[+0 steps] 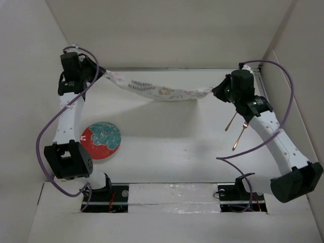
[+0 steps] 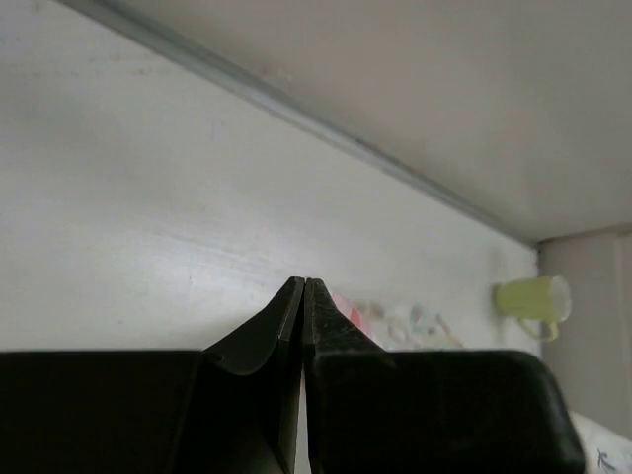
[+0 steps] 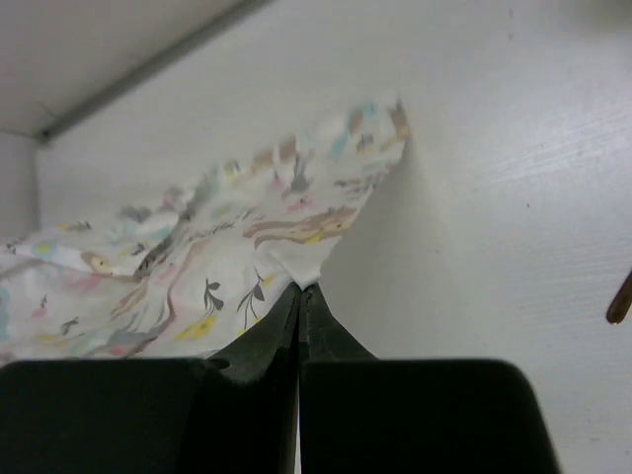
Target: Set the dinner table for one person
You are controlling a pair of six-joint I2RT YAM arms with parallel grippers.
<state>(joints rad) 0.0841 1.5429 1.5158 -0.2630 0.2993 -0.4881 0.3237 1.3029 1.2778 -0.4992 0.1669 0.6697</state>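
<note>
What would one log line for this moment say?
left tool: shut on cloth mat | right tool: shut on cloth mat | mat sags between them | plate: near left side

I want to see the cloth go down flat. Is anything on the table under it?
Nothing visible lies on the table under the cloth. The plate sits nearer on the left, the cutlery on the right, and a green cup stands toward the far right corner.

white table (image 1: 177, 147), white mat (image 1: 157, 90) with colourful figures, red-and-teal flowered plate (image 1: 102, 140).
</note>
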